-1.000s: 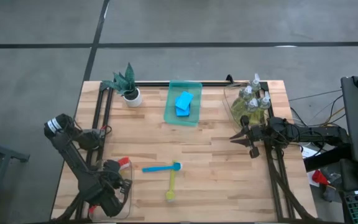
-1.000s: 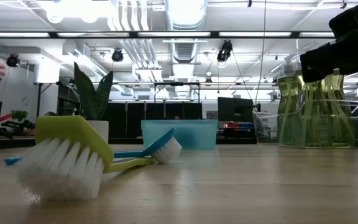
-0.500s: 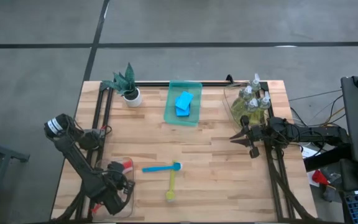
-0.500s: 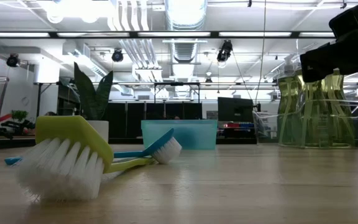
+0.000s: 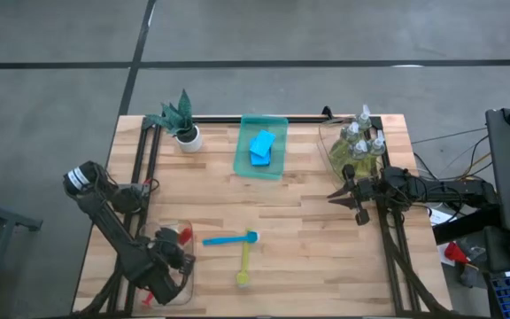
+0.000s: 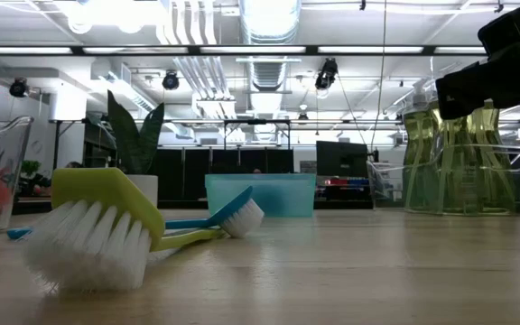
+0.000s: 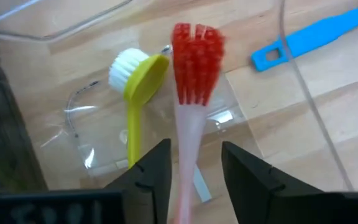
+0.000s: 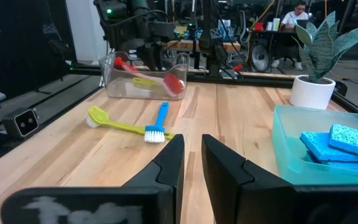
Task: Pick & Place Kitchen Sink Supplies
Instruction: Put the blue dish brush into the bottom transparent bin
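The left end effector (image 5: 168, 262) hovers over the clear tray (image 5: 184, 285) in the high view, and its wrist view shows the fingers parted around the red brush (image 7: 191, 81), which runs lengthwise between them, bristles pointing away.

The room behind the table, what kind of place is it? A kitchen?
Probably not a kitchen. It looks like a big lab or workshop: bare pipes and ducts run along the ceiling, desks with monitors fill the back, and a person sits at a workstation.
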Tool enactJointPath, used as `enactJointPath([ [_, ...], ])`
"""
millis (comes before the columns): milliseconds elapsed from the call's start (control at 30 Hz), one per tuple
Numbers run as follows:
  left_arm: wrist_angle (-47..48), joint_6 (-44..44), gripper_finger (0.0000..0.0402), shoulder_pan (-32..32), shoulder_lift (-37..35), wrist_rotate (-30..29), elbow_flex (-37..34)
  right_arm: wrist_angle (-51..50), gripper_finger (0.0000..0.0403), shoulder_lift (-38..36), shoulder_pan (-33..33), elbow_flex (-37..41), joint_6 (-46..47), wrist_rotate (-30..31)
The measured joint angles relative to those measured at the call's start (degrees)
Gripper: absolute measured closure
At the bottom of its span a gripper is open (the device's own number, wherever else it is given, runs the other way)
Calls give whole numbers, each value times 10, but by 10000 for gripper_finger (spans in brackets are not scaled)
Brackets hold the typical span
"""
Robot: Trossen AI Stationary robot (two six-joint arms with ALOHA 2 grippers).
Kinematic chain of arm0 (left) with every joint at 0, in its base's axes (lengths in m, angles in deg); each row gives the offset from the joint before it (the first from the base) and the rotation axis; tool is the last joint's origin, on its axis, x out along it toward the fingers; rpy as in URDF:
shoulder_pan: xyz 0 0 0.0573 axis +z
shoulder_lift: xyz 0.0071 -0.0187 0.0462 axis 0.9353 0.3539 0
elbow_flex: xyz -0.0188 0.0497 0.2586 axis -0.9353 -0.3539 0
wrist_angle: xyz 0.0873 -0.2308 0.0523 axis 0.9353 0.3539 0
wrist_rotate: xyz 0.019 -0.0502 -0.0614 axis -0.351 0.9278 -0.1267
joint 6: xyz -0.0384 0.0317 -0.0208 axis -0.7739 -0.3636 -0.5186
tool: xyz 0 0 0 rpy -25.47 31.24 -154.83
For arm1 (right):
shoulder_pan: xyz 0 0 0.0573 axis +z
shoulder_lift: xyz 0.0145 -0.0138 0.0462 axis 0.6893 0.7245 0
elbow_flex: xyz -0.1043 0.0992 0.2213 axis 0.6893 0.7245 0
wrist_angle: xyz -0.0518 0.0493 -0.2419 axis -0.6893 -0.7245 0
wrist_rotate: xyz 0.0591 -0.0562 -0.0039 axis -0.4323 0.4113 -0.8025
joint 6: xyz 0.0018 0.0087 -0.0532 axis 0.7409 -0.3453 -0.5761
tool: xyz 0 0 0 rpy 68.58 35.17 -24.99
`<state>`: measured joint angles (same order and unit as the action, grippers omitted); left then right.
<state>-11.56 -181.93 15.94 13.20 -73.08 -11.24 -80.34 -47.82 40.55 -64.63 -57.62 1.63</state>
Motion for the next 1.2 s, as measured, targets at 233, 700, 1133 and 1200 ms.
enactJointPath([
  [233,3,21,265,1,-38,-43,17,0,351,0,0,0,0,0],
  [700,-84,206,265,12,-117,-331,49,0,351,0,0,0,0,0],
  [1133,-303,543,264,74,-124,-362,69,0,351,0,0,0,0,0],
  [1200,-319,576,264,80,-124,-357,66,0,351,0,0,0,0,0],
])
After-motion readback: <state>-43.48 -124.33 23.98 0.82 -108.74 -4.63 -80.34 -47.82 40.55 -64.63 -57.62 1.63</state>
